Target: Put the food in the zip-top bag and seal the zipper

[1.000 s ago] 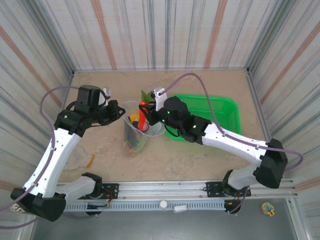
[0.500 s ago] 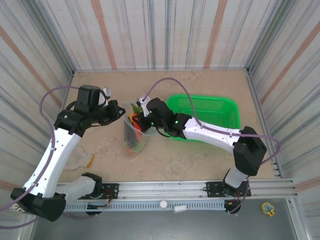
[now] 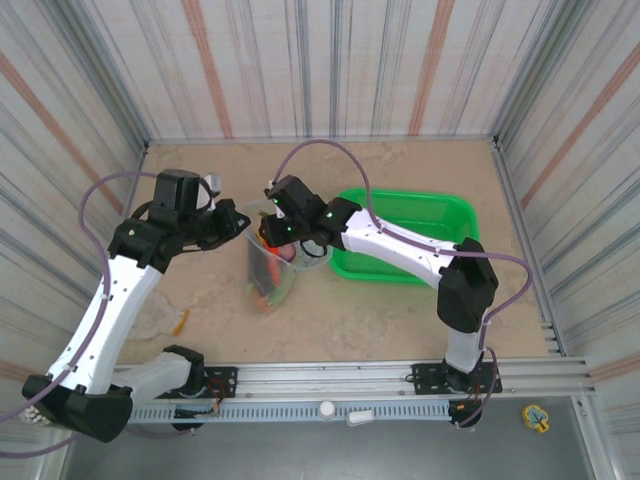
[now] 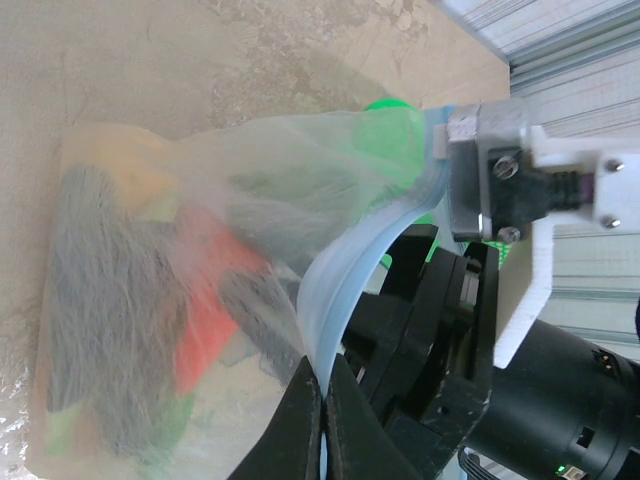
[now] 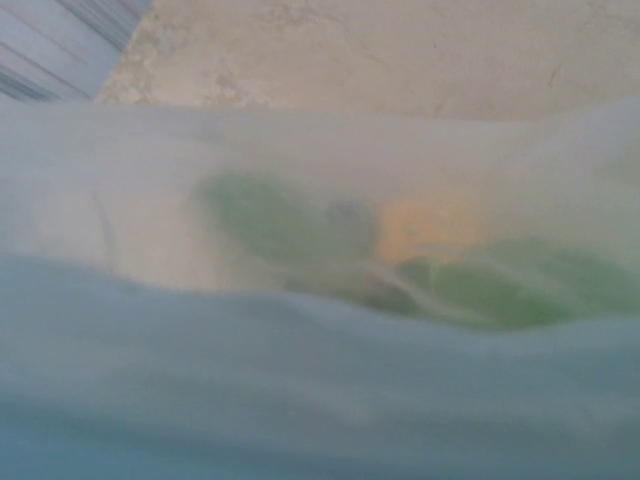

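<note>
The clear zip-top bag [image 3: 270, 268] lies mid-table with its mouth lifted toward the far side. My left gripper [image 3: 240, 222] is shut on the light-blue zipper [image 4: 345, 290] at the mouth's left edge, its fingertips [image 4: 300, 420] pinched on the strip. Through the film I see food: an orange-red carrot [image 4: 205, 310], a dark eggplant [image 4: 95, 270] and green pieces [image 5: 260, 215]. My right gripper [image 3: 270, 230] is at the bag's mouth, its black body [image 4: 450, 330] just behind the zipper. Bag film blurs the right wrist view, so its jaws are hidden.
A green mesh basket [image 3: 455, 215] stands right of the bag, under the right arm. A small orange piece [image 3: 182, 320] lies on the sandy table near the left arm. Striped walls close in three sides.
The right arm moved lower at the bag's mouth. The left gripper and the bag's edge stayed put.
</note>
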Robot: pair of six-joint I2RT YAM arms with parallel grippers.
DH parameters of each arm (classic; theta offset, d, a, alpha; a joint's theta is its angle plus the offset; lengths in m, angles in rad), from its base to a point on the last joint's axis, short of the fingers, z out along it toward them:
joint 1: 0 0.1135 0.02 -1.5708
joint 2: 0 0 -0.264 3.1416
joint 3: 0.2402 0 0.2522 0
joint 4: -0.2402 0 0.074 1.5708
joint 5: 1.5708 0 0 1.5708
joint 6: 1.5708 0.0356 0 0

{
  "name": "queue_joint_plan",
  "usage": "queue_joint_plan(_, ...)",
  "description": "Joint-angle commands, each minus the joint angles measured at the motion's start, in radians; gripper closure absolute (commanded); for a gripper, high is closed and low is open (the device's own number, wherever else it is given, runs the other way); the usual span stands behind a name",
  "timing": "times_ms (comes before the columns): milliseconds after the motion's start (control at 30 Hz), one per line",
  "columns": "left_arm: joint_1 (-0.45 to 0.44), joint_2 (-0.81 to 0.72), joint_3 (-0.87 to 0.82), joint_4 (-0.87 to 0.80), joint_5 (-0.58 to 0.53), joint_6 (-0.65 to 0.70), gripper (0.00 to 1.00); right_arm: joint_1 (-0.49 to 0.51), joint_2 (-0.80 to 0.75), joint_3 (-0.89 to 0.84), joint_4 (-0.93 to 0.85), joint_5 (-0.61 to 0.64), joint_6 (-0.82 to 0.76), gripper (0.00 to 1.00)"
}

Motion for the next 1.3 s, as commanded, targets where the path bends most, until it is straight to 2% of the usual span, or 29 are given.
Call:
queue_joint_plan(0,0.01,0.0,0.001,0.007,-0.001,-0.003,1.0,0.0,0.012,0.03,-0.074,-0.012,0.033,0.43)
queue_joint_plan(167,0.011,0.0,-0.002,0.007,-0.003,-0.003,1.0,0.005,0.015,0.039,-0.096,0.019,0.031,0.42)
queue_joint_plan(300,0.01,-0.001,0.0,0.001,-0.01,0.001,1.0,-0.003,-0.019,0.047,-0.102,0.022,0.022,0.5)
queue_joint_plan(567,0.012,-0.006,0.012,-0.027,-0.023,0.022,1.0,-0.051,-0.185,0.02,-0.113,0.052,-0.021,0.64)
queue_joint_plan(767,0.013,-0.02,0.015,-0.047,-0.035,0.033,1.0,-0.129,-0.337,-0.051,-0.124,0.043,-0.026,0.66)
queue_joint_plan(900,0.013,-0.023,0.023,-0.061,-0.038,0.042,1.0,-0.217,-0.385,-0.054,-0.27,-0.001,0.024,0.66)
queue_joint_plan(1033,0.012,-0.032,0.027,-0.075,-0.039,0.05,1.0,-0.233,-0.436,-0.105,-0.472,0.176,0.006,0.71)
queue_joint_plan(1100,0.013,-0.04,0.028,-0.081,-0.043,0.056,1.0,-0.253,-0.475,-0.175,-0.548,0.207,0.035,0.7)
queue_joint_plan(1267,0.013,-0.043,0.02,-0.079,-0.034,0.057,1.0,-0.277,-0.573,-0.324,-0.739,0.314,0.237,0.53)
